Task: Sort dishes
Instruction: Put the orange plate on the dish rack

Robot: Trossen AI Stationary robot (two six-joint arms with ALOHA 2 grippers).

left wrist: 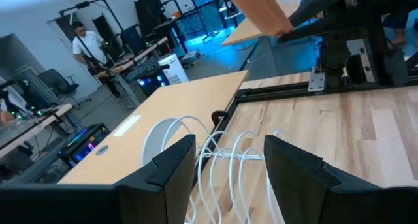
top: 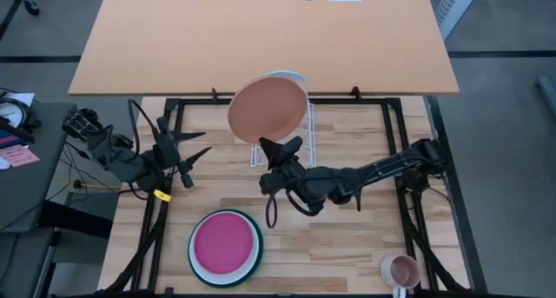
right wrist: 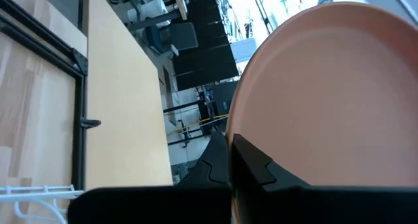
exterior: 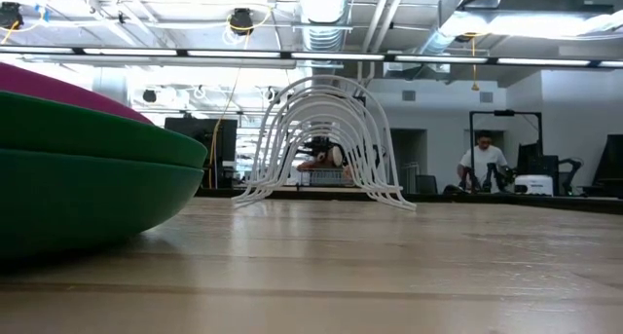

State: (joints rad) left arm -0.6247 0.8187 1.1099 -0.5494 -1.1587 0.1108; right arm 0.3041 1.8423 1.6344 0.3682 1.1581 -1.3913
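The terracotta-brown plate [top: 268,109] is held up over the white wire rack [top: 295,129] at the table's far middle, with my right gripper [top: 273,146] shut on it. The plate also shows in the right wrist view [right wrist: 333,93] and the left wrist view [left wrist: 255,8]. The magenta plate [top: 224,241] lies on the white plate [top: 252,256], which lies in the dark green plate [top: 193,256], stacked near the table's front. My left gripper [top: 198,155] is open and empty, left of the rack. My right gripper pinches the terracotta plate's rim [right wrist: 243,129] at its near edge between its two fingers, one finger [right wrist: 258,165] on the hollow face and the other behind the rim. The fingers come from the table's near side. The plate is lifted clear above the rack, tilted.
A small pink mug [top: 401,269] stands at the table's front right corner. The rack's wire arches [exterior: 326,139] stand upright on the wood. A tan tabletop [top: 261,33] lies beyond the far edge. A person [exterior: 482,159] stands in the room behind.
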